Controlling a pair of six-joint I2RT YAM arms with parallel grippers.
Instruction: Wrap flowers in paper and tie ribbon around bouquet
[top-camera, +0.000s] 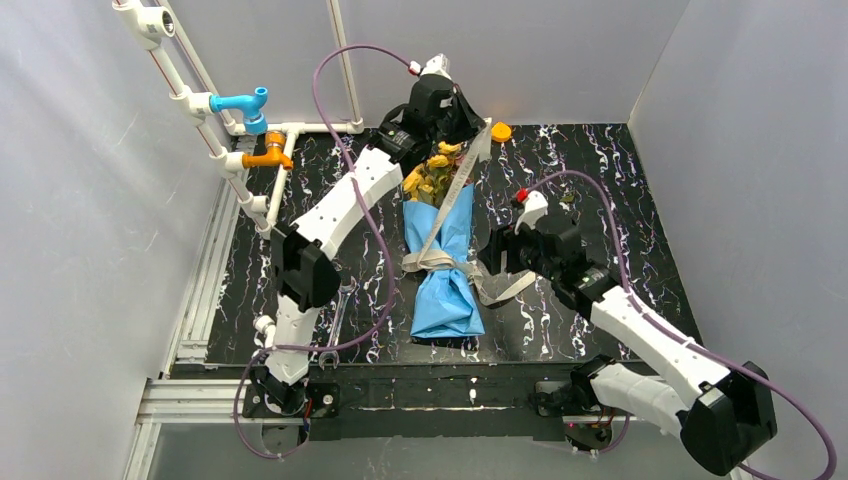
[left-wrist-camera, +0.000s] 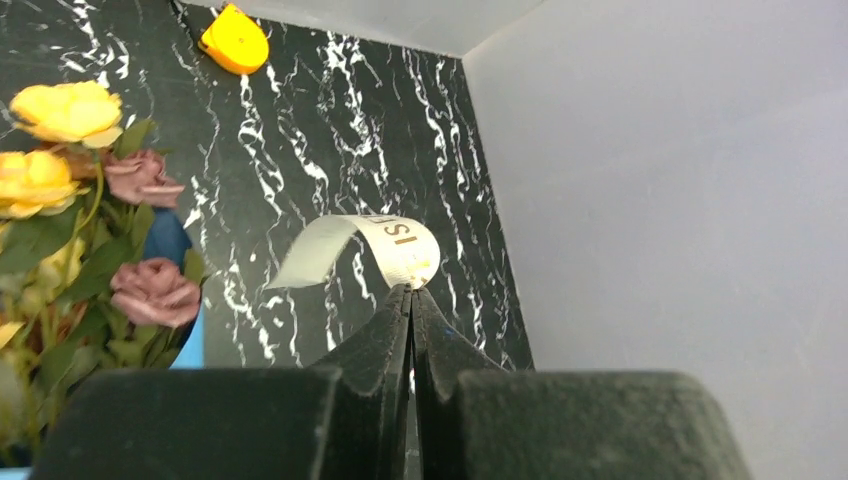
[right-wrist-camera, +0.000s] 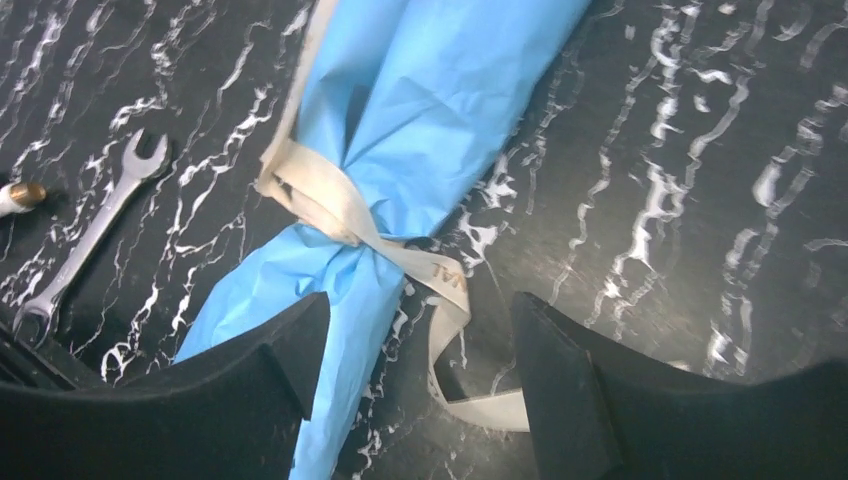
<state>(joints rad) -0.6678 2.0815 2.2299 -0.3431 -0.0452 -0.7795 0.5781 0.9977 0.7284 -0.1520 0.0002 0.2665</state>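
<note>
Clamped tight in the left gripper (left-wrist-camera: 411, 292): one end of the ribbon (left-wrist-camera: 375, 243), held up near the flowers (left-wrist-camera: 60, 180) at the back of the table (top-camera: 600, 170). Wound round the waist of the blue-paper bouquet (top-camera: 446, 285) lying mid-table, apparently knotted. Spread wide over the loose tail beside it, gripping nothing: right gripper (right-wrist-camera: 420, 320). Left of the bouquet, a wrench (right-wrist-camera: 95, 235).

My two dark fingers (right-wrist-camera: 250, 400) stand apart above the black marbled table (right-wrist-camera: 700, 150), a loose ribbon (right-wrist-camera: 330, 205) tail seen between them. The ribbon cinches the blue paper (right-wrist-camera: 440, 90) bundle's middle. A wrench (right-wrist-camera: 95, 230) lies near it.
</note>
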